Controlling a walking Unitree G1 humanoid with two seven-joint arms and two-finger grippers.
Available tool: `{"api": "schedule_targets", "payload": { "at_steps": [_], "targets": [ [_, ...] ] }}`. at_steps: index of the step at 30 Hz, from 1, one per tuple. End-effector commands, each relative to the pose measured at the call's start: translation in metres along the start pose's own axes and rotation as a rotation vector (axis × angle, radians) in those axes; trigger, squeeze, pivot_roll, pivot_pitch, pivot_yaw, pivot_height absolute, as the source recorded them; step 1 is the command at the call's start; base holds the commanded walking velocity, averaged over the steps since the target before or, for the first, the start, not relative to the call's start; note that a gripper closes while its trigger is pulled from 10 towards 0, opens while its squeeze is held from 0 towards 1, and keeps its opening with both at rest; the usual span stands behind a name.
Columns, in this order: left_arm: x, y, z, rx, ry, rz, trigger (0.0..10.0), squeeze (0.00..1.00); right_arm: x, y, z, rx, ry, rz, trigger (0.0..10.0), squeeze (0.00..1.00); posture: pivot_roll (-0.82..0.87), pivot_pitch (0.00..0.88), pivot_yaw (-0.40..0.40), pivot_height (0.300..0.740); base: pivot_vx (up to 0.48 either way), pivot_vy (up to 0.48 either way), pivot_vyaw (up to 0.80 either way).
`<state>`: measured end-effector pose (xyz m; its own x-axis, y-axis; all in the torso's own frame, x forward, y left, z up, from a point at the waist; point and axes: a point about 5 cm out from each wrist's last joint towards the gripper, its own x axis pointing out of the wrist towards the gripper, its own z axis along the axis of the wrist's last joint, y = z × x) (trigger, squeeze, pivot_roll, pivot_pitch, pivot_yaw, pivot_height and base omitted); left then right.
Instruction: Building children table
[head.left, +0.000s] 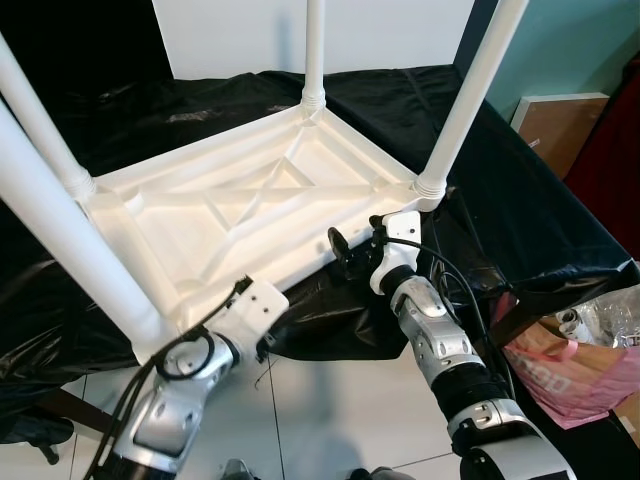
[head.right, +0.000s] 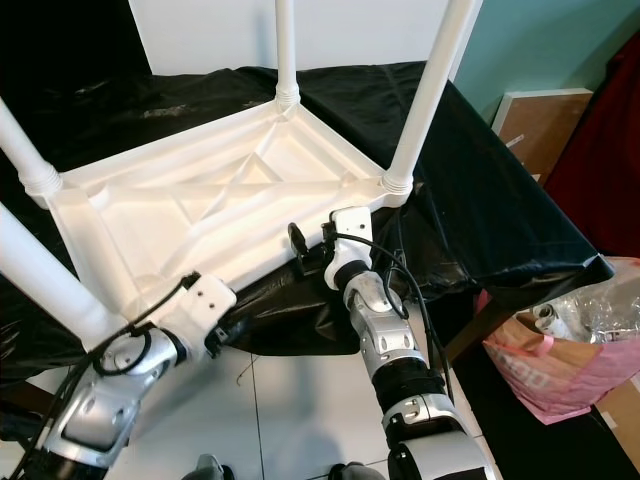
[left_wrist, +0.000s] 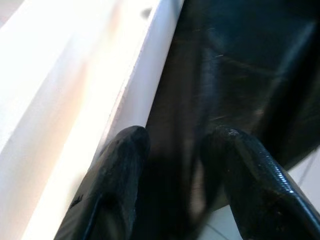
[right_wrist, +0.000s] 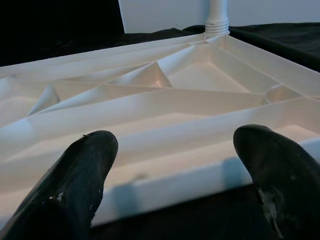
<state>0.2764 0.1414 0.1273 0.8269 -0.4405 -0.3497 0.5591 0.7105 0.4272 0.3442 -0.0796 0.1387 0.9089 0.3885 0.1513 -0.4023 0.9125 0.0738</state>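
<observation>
White plastic children's table (head.left: 250, 200) lies upside down on a black plastic sheet (head.left: 500, 190), ribbed underside up. Four white round legs stand screwed into the corners: 12 o'clock leg (head.left: 314, 50), 2 o'clock leg (head.left: 475, 90), 9 o'clock leg (head.left: 35, 115), 7 o'clock leg (head.left: 70, 250).

Right gripper (head.left: 352, 258) sits at the near edge of the tabletop, about 5 o'clock from table centre, just below the 2 o'clock leg's corner. Its wrist view shows both black fingers (right_wrist: 75, 175) spread wide, released, nothing between them, pointing across the rim at the ribbed underside.

Left gripper (left_wrist: 175, 175) is at the near-left corner, 7 o'clock, by the base of the nearest leg. Fingers apart, holding nothing; one fingertip (left_wrist: 127, 150) is against or just beside the white table edge, the other over the black sheet.

Outward: pink plastic bag (head.left: 575, 370) at 4 o'clock on the floor, brown cardboard panel (head.left: 555, 125) at 2 o'clock against the teal wall (head.left: 570, 50), white tile floor (head.left: 320, 410) below.
</observation>
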Motion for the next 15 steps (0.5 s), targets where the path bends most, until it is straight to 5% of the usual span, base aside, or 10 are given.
{"api": "schedule_targets", "payload": {
  "at_steps": [1, 7, 15],
  "targets": [
    [0.000, 0.024, -0.006, 0.038, 0.034, 0.172, 10.0, 0.00, 0.000, 0.000, -0.003, 0.007, 0.006, -0.001, 10.0, 0.00, 0.11, 0.065, -0.089, 0.740, 0.000, 0.000, 0.00],
    [0.009, 0.053, -0.003, 0.051, 0.023, 0.271, 10.0, 0.00, 0.000, 0.000, -0.004, 0.010, 0.006, -0.005, 10.0, 0.00, 0.10, 0.062, -0.086, 0.740, 0.000, 0.000, 0.00],
    [-0.021, 0.033, 0.026, -0.176, -0.178, 0.154, 10.0, 0.00, -0.001, -0.010, -0.004, 0.002, 0.010, -0.027, 10.0, 0.00, 0.12, 0.059, -0.103, 0.740, 0.000, 0.000, 0.00]
  ]
}}
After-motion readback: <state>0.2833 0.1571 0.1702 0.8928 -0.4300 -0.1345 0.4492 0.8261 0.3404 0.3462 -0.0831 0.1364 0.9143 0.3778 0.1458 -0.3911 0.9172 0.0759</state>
